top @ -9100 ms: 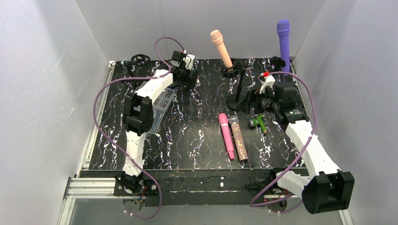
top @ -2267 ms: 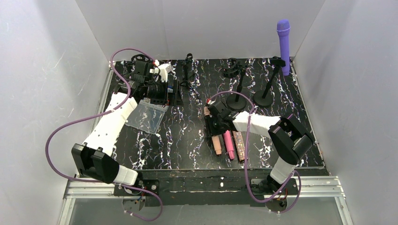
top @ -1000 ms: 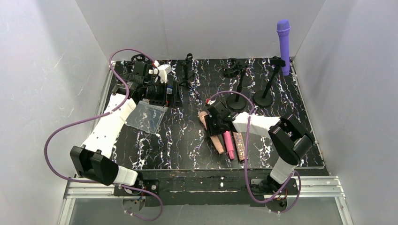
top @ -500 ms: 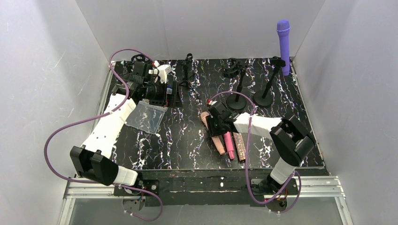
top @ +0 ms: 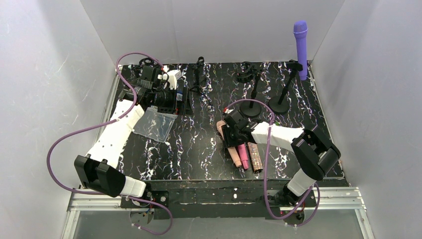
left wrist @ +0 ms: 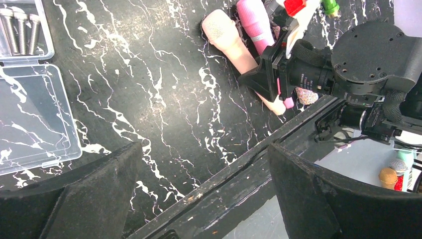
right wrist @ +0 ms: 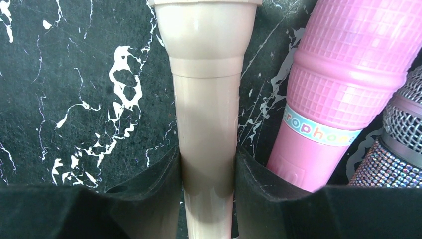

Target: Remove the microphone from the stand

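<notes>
Black marbled counter (top: 199, 144). A smooth beige microphone (right wrist: 206, 89) with a mesh head lies flat toward the front edge, just beside a pink microphone (right wrist: 343, 84). The right tool (right wrist: 208, 172) clamps its handle. The left tool (left wrist: 204, 162) gapes wide near the far left corner.

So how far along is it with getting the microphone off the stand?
Done: the beige microphone is out of any stand, down beside the pink microphone and glitter microphone; the middle stand is empty. In hand: the right gripper is shut on its handle. Left: let go and pull back. The purple microphone stands in the far-right stand, if that one counts too.
</notes>
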`<state>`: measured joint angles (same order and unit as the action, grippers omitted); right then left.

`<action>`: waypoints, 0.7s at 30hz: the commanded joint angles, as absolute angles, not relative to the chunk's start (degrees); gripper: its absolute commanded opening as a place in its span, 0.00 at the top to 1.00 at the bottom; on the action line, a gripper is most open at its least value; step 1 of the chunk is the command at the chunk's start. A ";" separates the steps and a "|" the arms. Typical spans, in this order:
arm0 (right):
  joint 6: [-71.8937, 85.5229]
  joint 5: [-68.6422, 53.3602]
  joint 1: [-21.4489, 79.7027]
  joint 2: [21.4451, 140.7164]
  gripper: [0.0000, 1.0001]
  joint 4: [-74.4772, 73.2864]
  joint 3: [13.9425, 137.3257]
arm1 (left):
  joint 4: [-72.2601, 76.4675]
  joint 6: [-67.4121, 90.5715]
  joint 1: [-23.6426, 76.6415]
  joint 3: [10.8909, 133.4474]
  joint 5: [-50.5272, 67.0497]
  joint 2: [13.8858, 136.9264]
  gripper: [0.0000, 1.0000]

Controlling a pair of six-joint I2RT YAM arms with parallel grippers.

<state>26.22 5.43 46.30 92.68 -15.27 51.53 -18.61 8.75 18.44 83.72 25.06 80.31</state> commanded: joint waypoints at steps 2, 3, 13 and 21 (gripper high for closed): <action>27.42 4.49 46.25 91.04 0.81 -14.33 50.88 | -22.76 8.92 18.37 84.83 25.43 78.59 0.02; 27.38 4.37 46.35 91.00 0.80 -14.26 50.83 | -22.82 8.88 18.36 84.79 25.40 78.50 0.02; 25.74 4.37 46.23 89.84 0.63 -14.18 51.50 | -23.13 8.58 18.31 84.62 25.19 78.13 0.02; 25.67 3.54 46.23 89.90 0.53 -13.93 51.37 | -23.11 8.97 18.30 84.85 25.36 78.06 0.02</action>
